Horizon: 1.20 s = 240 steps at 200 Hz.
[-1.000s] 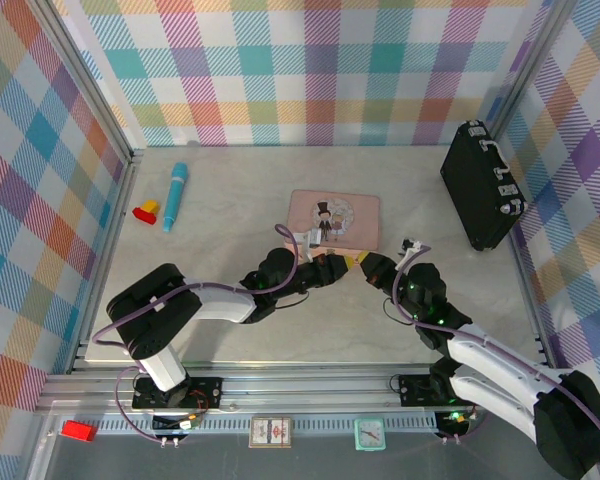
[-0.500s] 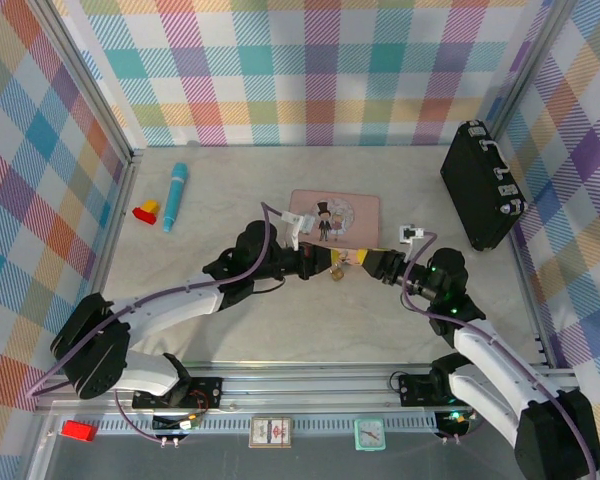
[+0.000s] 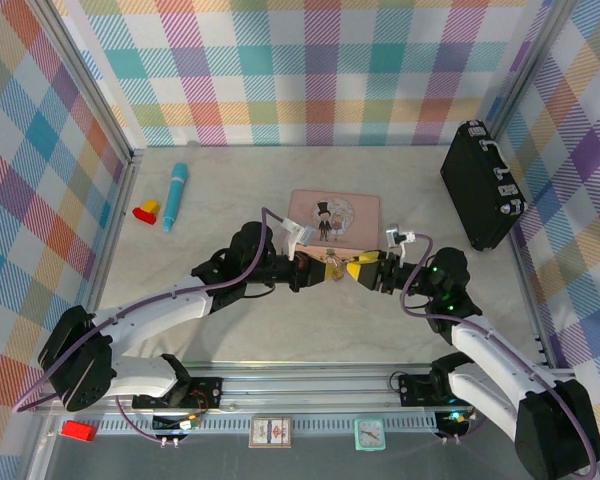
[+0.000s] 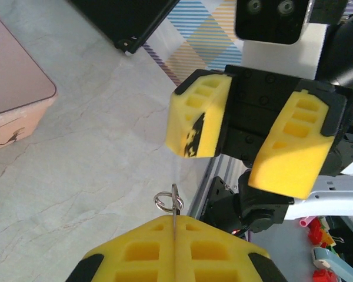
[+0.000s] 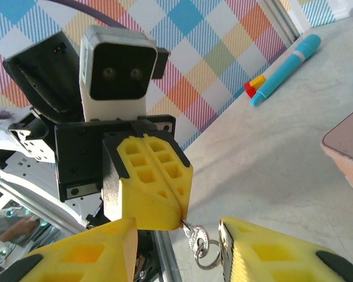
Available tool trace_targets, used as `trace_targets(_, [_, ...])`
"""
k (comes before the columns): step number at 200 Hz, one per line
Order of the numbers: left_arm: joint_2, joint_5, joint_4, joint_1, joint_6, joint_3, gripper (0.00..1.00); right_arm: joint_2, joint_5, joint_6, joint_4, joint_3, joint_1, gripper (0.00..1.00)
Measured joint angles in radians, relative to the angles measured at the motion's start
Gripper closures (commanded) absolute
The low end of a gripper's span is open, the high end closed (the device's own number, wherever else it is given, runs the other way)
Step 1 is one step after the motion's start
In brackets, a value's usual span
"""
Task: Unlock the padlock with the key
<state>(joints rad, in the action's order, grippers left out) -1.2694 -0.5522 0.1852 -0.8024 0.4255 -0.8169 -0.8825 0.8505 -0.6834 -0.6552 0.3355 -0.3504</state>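
We see left gripper (image 3: 322, 268) clamped on thin grey metal key (image 5: 192, 235) (ring (image 4: 162, 202) dangling) | right gripper (image 3: 360, 267) apart, empty | small brass padlock (image 3: 331, 262) seemingly just beside pink rectangular tin (image 3: 360, 215) | we should pin padlock before aligning key.

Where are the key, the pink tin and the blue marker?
key (image 5: 194, 237): right wrist view, on its metal head.
pink tin (image 3: 362, 215): top view, bare lid right of the picture.
blue marker (image 3: 174, 197): top view, middle of the barrel.
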Motion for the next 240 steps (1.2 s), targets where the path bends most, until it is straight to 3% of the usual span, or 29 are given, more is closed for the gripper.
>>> trace_targets(117, [0.015,-0.029,0.013,0.000,0.004,0.000,1.00,-0.073,0.019,0.066,0.019,0.022,-0.056,0.69])
trace_targets(192, [0.015,-0.034,0.015,0.000,0.003,0.000,1.00,-0.076,0.026,0.071,0.028,0.031,-0.057,0.92])
trace_targets(240, [0.016,-0.031,0.011,0.001,0.003,0.000,1.00,-0.076,0.026,0.071,0.029,0.031,-0.057,1.00])
